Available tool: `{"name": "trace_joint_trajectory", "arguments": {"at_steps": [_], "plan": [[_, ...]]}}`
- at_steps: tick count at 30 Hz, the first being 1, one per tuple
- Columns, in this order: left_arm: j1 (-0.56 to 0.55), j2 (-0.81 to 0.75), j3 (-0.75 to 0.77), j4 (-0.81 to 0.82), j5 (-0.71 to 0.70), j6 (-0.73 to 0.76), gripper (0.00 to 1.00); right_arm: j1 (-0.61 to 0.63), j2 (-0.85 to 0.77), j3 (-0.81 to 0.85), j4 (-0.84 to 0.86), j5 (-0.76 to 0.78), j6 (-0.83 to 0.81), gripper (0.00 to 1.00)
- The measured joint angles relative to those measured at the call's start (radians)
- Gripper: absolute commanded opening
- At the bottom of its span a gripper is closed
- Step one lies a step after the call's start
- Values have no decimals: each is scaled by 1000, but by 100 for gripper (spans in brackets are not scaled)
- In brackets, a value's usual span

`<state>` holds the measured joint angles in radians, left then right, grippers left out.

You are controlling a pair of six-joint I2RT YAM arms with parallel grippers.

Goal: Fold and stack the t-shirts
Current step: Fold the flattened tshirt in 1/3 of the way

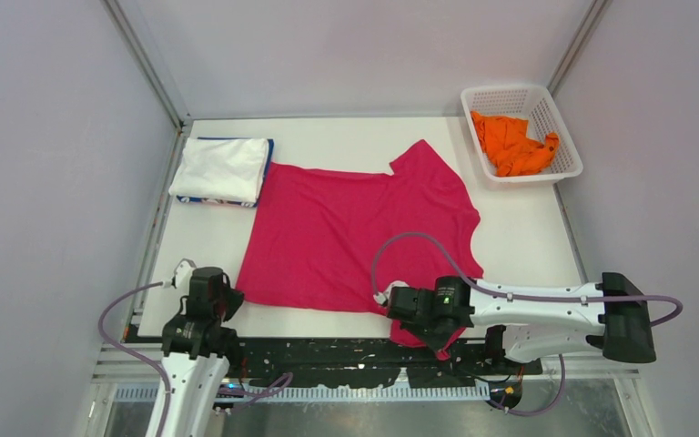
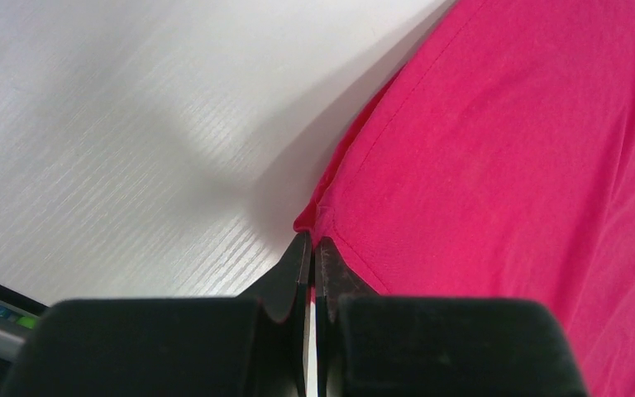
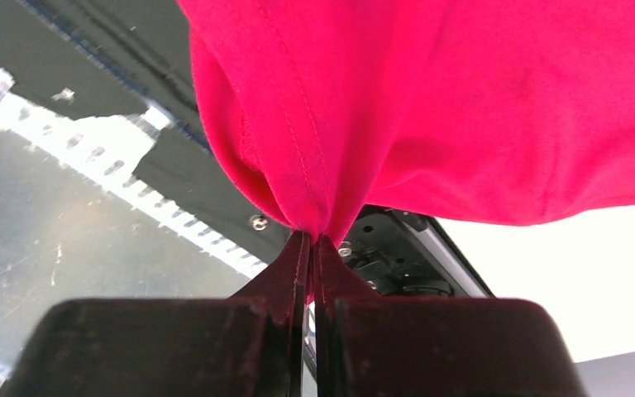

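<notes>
A magenta-pink t-shirt point(image 1: 346, 228) lies spread flat over the middle of the white table point(image 1: 528, 237), with its near right part hanging over the front edge. My left gripper point(image 1: 233, 299) is shut on the shirt's near left corner point(image 2: 324, 217), the closed tips point(image 2: 312, 241) low over the table. My right gripper point(image 1: 423, 330) is shut on a bunched fold of the shirt's near sleeve point(image 3: 310, 207), with the cloth draping above its tips point(image 3: 312, 241). A folded white t-shirt point(image 1: 221, 168) rests on a blue one point(image 1: 268, 146) at the back left. An orange t-shirt point(image 1: 510, 141) lies crumpled in the basket.
The white lattice basket point(image 1: 504, 90) stands at the back right corner. Grey walls and metal frame posts point(image 1: 150, 68) close in the table on three sides. A black rail point(image 1: 328, 350) runs along the near edge, under the hanging cloth.
</notes>
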<state>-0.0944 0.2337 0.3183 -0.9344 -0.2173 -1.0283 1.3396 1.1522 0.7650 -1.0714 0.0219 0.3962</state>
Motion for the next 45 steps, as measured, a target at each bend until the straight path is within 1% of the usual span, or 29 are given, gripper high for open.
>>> {"name": "trace_joint_trajectory", "arguments": {"at_steps": [4, 11, 17, 20, 22, 28, 34, 39, 43, 45], "plan": [[0, 60, 23, 27, 8, 22, 0, -35, 21, 11, 2, 75, 3, 5], [-2, 233, 86, 152, 35, 67, 0, -215, 31, 68, 12, 175, -21, 5], [-2, 377, 150, 259, 42, 93, 0, -367, 32, 151, 9, 209, -55, 5], [-2, 435, 178, 303, 45, 103, 0, -416, 40, 211, 8, 230, -84, 5], [-2, 483, 202, 329, 46, 114, 0, -434, 50, 256, 12, 279, -118, 5], [-2, 601, 243, 392, 45, 129, 0, -454, 61, 317, 64, 425, -282, 5], [-2, 701, 285, 436, 39, 147, 0, -497, 87, 319, 192, 522, -478, 5], [-2, 822, 346, 478, 38, 171, 0, -567, 124, 320, 311, 533, -608, 5], [-2, 956, 416, 508, 34, 177, 0, -625, 204, 326, 392, 505, -713, 5], [-2, 1014, 443, 522, 28, 175, 15, -651, 258, 335, 427, 487, -766, 5]]}}
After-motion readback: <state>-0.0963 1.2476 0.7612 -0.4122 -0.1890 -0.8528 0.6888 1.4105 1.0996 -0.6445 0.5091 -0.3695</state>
